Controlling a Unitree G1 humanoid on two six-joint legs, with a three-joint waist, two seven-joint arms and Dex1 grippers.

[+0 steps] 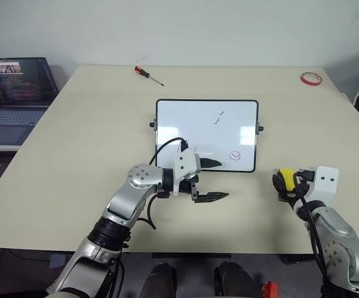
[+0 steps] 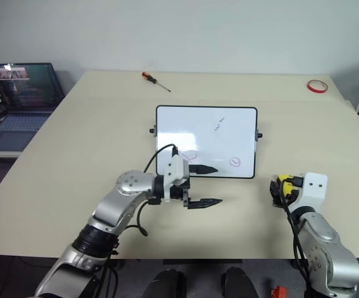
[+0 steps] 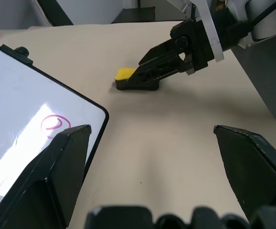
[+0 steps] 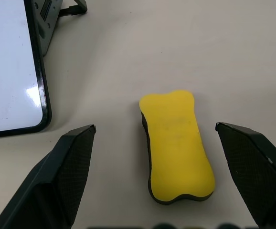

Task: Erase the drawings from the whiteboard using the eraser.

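The whiteboard [image 1: 206,135] stands tilted near the middle of the table [image 1: 74,136], and everything else is placed from it here. Its drawings [image 1: 218,118] are a thin dark squiggle in the upper right part of the white surface, a small red circled mark [image 1: 235,155] near the lower right corner, and a faint red scribble by the lower edge, partly behind the left arm.

The eraser [image 4: 176,143] lies on the table just off the whiteboard's lower right corner, yellow side up and black side down, apart from the frame. The right gripper [image 4: 157,176] is right at it, with its two black fingers [image 4: 66,176] spread wide, one on each side of the yellow block. Bare table shows between each finger and the eraser, so the gripper does not pinch it. In the left wrist view a fingertip sits low against the eraser's end, but whether it touches cannot be told.

The left gripper [image 1: 209,180] is at the whiteboard's lower edge, pointing toward the eraser. Its fingers are spread wide and hold nothing; the upper one lies over the board's lower margin, the lower one over the table in front of it.

Beyond the whiteboard's far edge lies a screwdriver [image 1: 148,75], and well off its far right corner a red tape ring [image 1: 311,78]. A laptop [image 1: 15,99] stands open beyond the table's left side.
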